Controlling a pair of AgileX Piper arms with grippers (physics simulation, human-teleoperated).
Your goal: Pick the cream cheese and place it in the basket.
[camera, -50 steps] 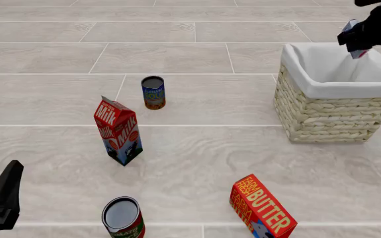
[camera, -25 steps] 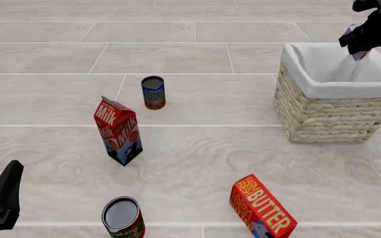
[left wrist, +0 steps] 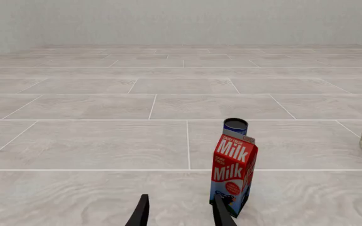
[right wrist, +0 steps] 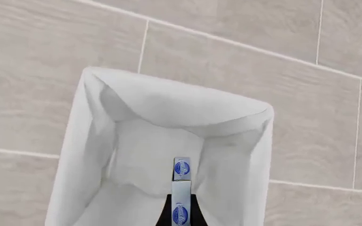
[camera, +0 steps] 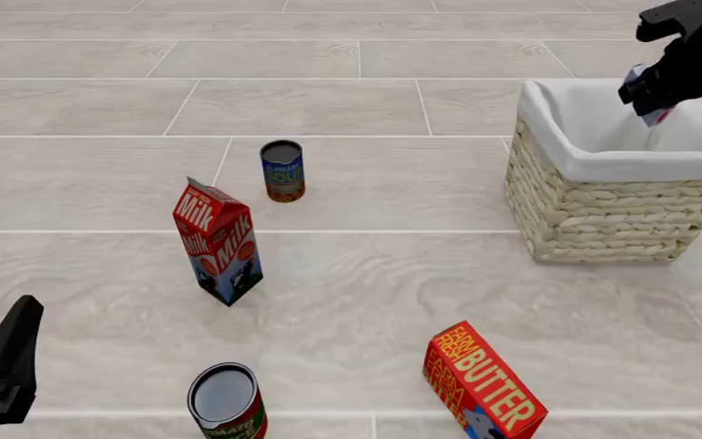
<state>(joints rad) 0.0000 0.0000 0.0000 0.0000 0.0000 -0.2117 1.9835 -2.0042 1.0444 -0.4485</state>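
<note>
— Surface: pale tiled floor [camera: 326, 302]. Cream cheese [camera: 651, 108]?
— Clamped in the right gripper [camera: 647, 99], over the basket [camera: 607, 215] at two o'clock. Left gripper [left wrist: 179, 214] spread, idle.

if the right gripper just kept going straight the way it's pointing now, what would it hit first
Most likely the white cloth floor of the basket. The right gripper, shut on the cream cheese, points down into the opening, with nothing visible between; depth is hard to judge.

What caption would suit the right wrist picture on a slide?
Right claw holds the cream cheese edge-on above the basket and its white lining.
</note>
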